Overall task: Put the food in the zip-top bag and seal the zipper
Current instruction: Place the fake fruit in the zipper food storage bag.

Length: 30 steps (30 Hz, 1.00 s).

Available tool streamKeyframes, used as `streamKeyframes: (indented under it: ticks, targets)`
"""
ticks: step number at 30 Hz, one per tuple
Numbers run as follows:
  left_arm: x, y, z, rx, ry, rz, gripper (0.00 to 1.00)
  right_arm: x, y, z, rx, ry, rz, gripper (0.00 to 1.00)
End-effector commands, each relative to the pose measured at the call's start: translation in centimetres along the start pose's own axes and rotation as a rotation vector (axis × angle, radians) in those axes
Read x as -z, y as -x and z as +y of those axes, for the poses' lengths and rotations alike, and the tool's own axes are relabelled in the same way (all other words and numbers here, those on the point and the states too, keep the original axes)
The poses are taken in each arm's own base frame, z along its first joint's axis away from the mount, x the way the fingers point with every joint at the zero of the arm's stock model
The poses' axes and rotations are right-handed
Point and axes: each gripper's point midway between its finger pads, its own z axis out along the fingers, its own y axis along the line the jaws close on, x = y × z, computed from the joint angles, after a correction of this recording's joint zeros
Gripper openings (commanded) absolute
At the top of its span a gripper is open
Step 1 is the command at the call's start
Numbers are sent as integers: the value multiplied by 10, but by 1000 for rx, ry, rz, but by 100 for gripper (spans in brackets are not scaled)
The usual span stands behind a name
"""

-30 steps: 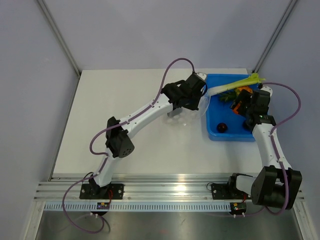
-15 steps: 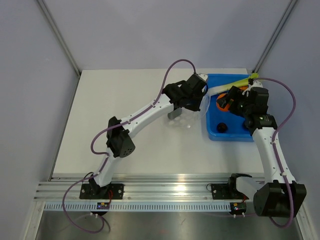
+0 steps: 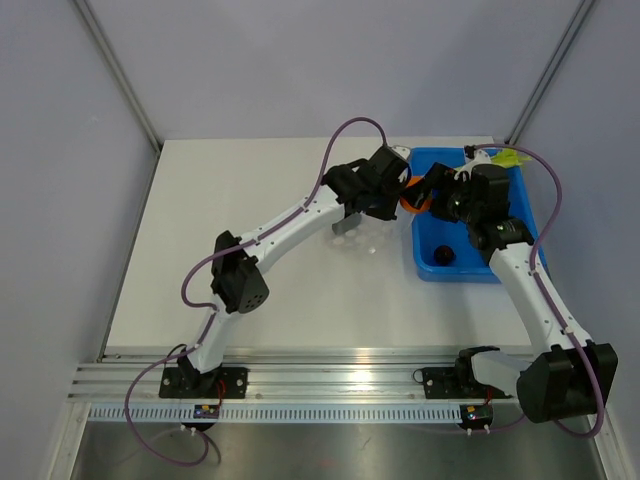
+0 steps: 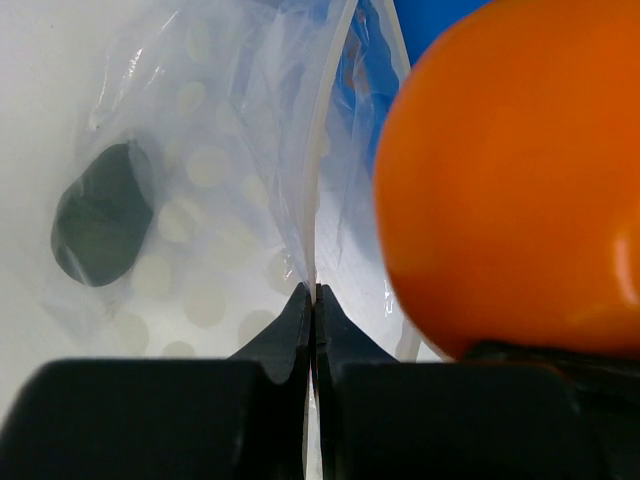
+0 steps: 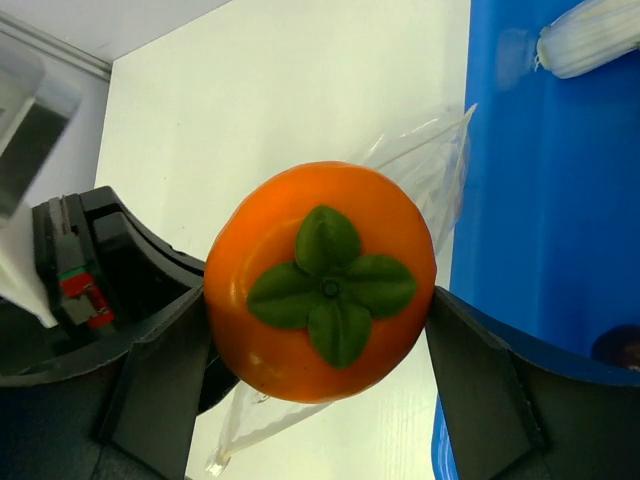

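Right wrist | right claw (image 5: 320, 300) grips glossy round fruit (image 5: 321, 240) | left claw (image 4: 312, 300) pinches crinkly bag (image 4: 230, 150)

Orange fruit (image 5: 320, 280) now beside bag (image 4: 230, 150)

1. The bin (image 3: 470, 268) is sitting on the table's (image 3: 250, 290) far right.
2. The zip-top bag (image 4: 230, 150) is lying just left of it.
3. The fruit (image 5: 320, 280) is sitting in the right gripper (image 5: 320, 300), over the bag.
4. A round piece (image 3: 445, 256) is lying in the bin.
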Motion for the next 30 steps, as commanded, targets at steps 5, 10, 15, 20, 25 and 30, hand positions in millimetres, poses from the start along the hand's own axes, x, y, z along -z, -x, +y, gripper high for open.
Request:
streamKeyframes:
  ticks: [5,10,15,20,25,30]
  targets:
    - [47,38,-17,88,-176,-91,0,-23,-21,-1,-68,60,31,62]
    - [56,46,-19,114,-217,-106,0,-32,-33,-11,-86,38,60,62]
    - [65,52,-20,129,-255,-117,0,-37,-41,-17,-85,20,91,62]
    - [67,54,-24,140,-301,-112,0,-40,-44,-10,-68,37,115,61]
    - [64,51,-26,143,-318,-101,0,-41,-43,6,-2,65,143,62]
    - [66,52,-26,143,-327,-103,0,-43,-55,2,56,31,210,75]
